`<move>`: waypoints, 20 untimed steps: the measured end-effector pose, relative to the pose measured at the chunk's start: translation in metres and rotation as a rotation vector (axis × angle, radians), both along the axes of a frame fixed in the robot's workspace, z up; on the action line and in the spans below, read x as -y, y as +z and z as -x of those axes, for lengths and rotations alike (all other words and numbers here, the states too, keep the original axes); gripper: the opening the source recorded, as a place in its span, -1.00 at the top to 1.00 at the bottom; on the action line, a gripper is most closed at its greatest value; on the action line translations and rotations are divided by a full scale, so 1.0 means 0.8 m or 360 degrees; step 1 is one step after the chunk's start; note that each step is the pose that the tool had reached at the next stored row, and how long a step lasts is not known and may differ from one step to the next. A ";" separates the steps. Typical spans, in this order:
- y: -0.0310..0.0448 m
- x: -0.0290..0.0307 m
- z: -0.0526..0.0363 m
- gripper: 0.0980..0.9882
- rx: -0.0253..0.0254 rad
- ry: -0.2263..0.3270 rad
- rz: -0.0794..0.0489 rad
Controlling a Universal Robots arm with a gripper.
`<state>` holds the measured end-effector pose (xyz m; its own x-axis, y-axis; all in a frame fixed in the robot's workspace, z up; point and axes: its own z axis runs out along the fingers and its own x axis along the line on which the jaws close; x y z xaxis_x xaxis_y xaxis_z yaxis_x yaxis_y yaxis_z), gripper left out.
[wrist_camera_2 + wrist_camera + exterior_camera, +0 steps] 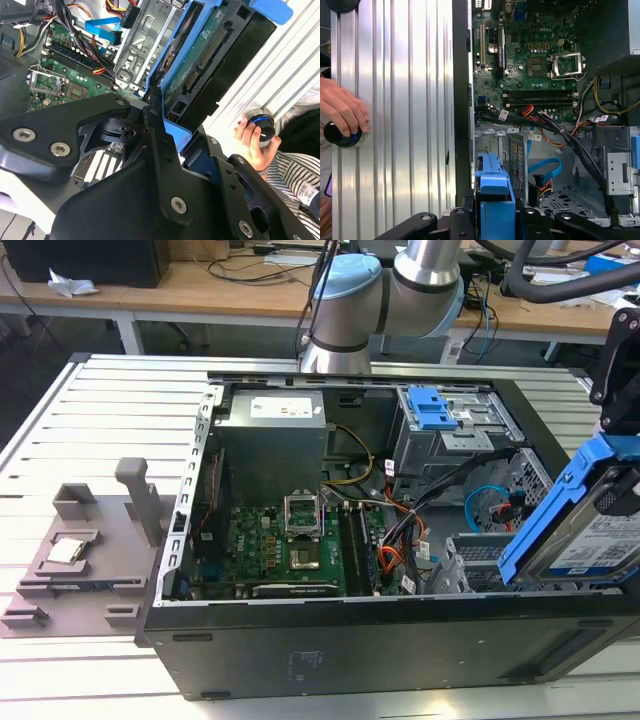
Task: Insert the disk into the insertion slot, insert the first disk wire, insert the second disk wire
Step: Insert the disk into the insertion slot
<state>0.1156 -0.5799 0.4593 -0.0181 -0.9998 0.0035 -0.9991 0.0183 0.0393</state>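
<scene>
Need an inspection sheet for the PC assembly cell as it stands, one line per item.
Surface: slatted metal table carrying the open computer case.
Job's things: disk tilted, raised over the case at the exterior view's right; not yet in the insertion slot.
Clutter: grey fixture on the table at the exterior view's left.
Grippers: pincer holding the disk's blue carrier.
Cables: blue flat cable and a black-orange wire bundle loose inside the case.
Surroundings: a person's hand on a black knob; wooden benches behind.
</scene>
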 end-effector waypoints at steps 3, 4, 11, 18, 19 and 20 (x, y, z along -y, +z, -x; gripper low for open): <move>-0.0017 0.0000 0.000 0.39 -0.00001 0.0000 0.0000; -0.0026 0.0000 0.000 0.39 -0.00001 0.0000 0.0000; -0.0079 0.0000 0.000 0.39 -0.00001 0.0000 0.0000; 0.0016 -0.0001 0.007 0.39 0.00083 0.0000 -0.0003; 0.0018 -0.0006 0.013 0.39 0.00084 0.0000 -0.0004; 0.0018 -0.0027 0.018 0.39 0.00085 0.0000 -0.0005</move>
<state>0.1015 -0.5777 0.4608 -0.0181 -0.9998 0.0001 -0.9993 0.0181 0.0341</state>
